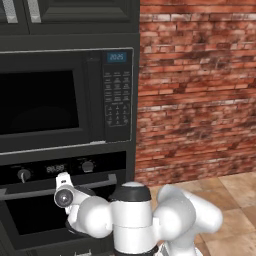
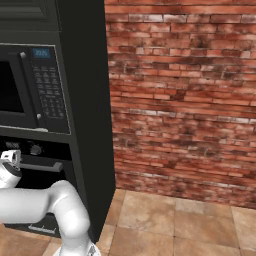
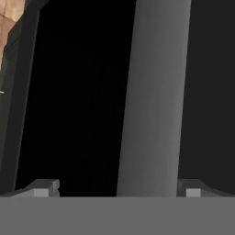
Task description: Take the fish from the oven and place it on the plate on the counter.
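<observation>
Straight ahead of the wide-open, empty hand [image 3: 117,188]: oven [image 1: 60,220] handle [image 3: 153,96], long axis crossing between the fingertips.

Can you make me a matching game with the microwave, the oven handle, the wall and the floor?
Things:
1. microwave
2. oven handle
3. wall
4. floor

Descriptions:
A. red brick
B. tan tiles
C. black, with a keypad, above the oven
D. grey bar, between the open gripper's fingertips in the hand view

Pairs: 1-C, 2-D, 3-A, 4-B
</observation>
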You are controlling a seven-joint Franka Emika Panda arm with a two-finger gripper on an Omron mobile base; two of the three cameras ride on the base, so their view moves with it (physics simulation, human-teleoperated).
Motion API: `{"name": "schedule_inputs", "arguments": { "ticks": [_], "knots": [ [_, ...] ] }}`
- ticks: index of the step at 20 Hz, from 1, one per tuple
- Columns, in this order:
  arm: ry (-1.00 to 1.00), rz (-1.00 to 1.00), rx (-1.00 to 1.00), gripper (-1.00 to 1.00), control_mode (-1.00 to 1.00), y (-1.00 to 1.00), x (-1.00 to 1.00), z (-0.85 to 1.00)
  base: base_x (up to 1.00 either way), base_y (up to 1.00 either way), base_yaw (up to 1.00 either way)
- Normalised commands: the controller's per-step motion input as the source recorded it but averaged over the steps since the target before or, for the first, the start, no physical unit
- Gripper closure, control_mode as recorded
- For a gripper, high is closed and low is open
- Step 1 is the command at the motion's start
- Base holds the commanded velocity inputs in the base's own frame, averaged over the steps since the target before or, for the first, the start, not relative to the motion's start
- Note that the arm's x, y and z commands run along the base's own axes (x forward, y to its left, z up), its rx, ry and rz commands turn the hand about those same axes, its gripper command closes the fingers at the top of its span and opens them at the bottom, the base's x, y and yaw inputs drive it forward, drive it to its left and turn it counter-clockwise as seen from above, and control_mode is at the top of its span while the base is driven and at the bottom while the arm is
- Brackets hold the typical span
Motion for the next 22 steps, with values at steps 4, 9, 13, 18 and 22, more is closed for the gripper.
{"name": "schedule_inputs", "arguments": {
  "ticks": [4,9,13,18,22],
  "knots": [
    [0.0,0.0,0.0,-1.0,-1.0,0.09,0.3,-0.01,0.0,0.0,0.0],
    [0.0,0.0,0.0,-1.0,-1.0,0.0,0.09,-0.01,0.0,0.0,0.0],
    [0.0,0.0,0.0,1.0,-1.0,0.05,0.0,0.0,0.0,0.0,0.0],
    [0.0,0.0,0.0,1.0,-1.0,0.08,0.01,0.0,0.0,0.0,0.0],
    [0.0,0.0,0.0,1.0,-1.0,0.0,0.0,0.0,0.0,0.0,0.0]
  ]
}}
